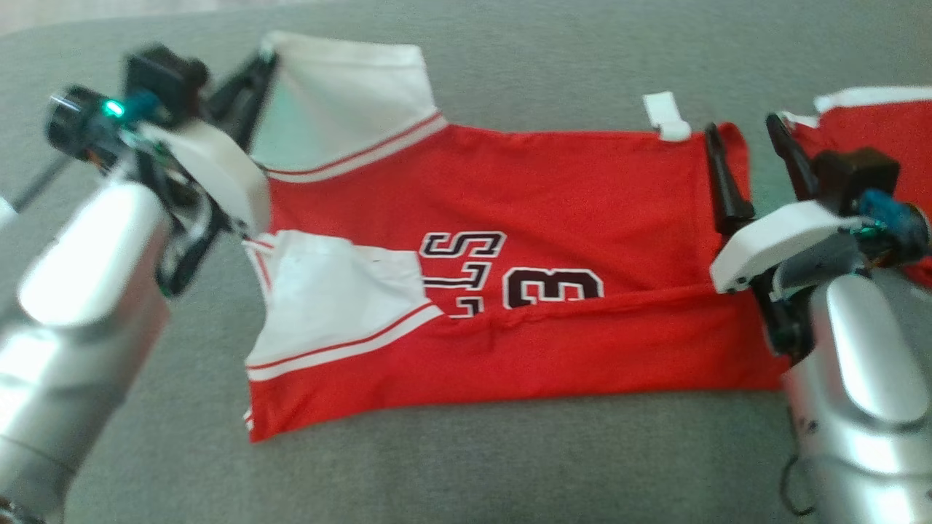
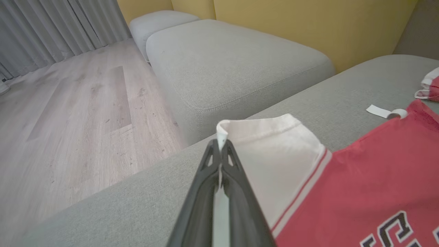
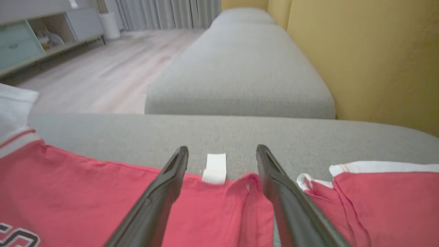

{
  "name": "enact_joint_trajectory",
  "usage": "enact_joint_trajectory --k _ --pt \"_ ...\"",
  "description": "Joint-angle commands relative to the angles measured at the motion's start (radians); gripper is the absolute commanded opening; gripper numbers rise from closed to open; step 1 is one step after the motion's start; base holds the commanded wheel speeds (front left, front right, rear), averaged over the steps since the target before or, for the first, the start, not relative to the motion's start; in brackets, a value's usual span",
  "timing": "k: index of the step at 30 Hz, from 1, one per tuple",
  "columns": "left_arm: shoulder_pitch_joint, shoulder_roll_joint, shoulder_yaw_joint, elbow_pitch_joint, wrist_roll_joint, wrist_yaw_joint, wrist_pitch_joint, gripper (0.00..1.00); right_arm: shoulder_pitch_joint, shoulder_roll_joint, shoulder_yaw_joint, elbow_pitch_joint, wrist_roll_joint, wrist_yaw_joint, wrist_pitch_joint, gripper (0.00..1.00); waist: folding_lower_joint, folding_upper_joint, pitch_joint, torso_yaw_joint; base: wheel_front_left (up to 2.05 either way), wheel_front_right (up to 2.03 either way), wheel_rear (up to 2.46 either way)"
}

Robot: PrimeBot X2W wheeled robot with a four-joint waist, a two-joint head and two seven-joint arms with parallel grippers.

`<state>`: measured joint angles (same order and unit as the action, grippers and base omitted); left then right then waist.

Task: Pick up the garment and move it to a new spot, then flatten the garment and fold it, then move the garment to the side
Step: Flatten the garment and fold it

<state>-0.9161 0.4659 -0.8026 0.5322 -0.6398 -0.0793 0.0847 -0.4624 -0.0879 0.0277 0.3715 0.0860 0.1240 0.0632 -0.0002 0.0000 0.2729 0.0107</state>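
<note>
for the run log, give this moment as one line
garment: partly folded on grey cushion | left gripper: shut on white corner | right gripper: open over red edge

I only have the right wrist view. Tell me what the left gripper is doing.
Observer: The left gripper is shut on the corner of the jersey's far white sleeve.
Operator: Report the near edge of the body.
Observer: A red flap is folded up over it, covering part of the dark number.
Operator: Give me the other sleeve.
Observer: The near sleeve lies folded in over the red body.
</note>
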Motion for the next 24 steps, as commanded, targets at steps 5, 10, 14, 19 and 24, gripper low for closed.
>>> enact_joint_trajectory --k 5,10,14,19,24 --pt "0.013 0.039 0.016 -0.146 0.015 0.035 -0.006 0.00 -0.121 -0.070 -0.002 0.152 -0.040 0.007 0.087 1.00 0.0002 0.0000 -0.001 0.061 0.00 0.00 0.00" --pt "0.038 0.041 -0.001 -0.219 0.016 0.046 0.013 0.00 -0.191 -0.100 0.006 0.270 -0.066 0.007 0.102 1.00 0.0002 0.0000 0.011 0.079 0.00 0.00 0.00" --pt "0.045 0.045 -0.007 -0.262 0.016 0.057 0.027 0.00 -0.251 -0.120 0.030 0.370 -0.091 0.007 0.100 1.00 0.0002 0.0000 0.028 0.088 0.00 0.00 0.00" --pt "0.042 0.050 -0.009 -0.283 0.017 0.065 0.035 0.00 -0.309 -0.141 0.046 0.490 -0.124 0.007 0.109 1.00 0.0002 0.0000 0.046 0.090 0.00 0.00 0.00" --pt "0.035 0.054 -0.009 -0.280 0.016 0.068 0.038 0.00 -0.348 -0.148 0.043 0.571 -0.139 0.007 0.092 1.00 0.0002 0.0000 0.053 0.083 0.00 0.00 0.00"
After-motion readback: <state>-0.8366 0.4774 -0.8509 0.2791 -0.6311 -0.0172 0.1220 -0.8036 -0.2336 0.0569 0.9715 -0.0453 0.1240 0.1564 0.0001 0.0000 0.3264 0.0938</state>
